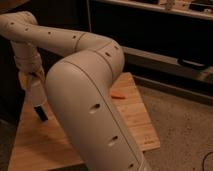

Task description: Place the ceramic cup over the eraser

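My own arm is blocking most of the view right now

The hand (40, 111) hangs well above the left side of the wooden tabletop (131, 116), dark fingers pointing down. They're shut, but I can't tell whether anything's in them. The big beige arm (92, 105) covers the middle, so I can't spot the ceramic cup or eraser; they're probably behind it. Only a small orange object (117, 95) shows.

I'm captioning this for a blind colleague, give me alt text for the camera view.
A large beige robot arm fills the view, bending over a wooden table. Its gripper hangs at the left above the tabletop; a small orange object lies beyond the arm.
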{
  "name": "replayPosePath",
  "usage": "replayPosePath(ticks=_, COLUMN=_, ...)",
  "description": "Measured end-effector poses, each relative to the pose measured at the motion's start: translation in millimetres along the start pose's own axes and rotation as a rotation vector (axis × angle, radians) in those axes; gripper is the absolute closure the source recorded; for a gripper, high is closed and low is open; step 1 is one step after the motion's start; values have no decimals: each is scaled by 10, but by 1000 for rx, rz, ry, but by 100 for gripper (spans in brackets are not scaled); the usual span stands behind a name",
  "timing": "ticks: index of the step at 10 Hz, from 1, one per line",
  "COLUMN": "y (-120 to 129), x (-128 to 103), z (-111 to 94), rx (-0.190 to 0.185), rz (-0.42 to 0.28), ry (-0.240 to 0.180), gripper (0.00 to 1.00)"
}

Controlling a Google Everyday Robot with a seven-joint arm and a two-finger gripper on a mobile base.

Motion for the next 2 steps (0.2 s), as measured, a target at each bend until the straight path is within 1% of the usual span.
replayPosePath(ticks=2, y=17, x=-11, z=-3, rx=-5, rz=-5, ry=-1, gripper=100)
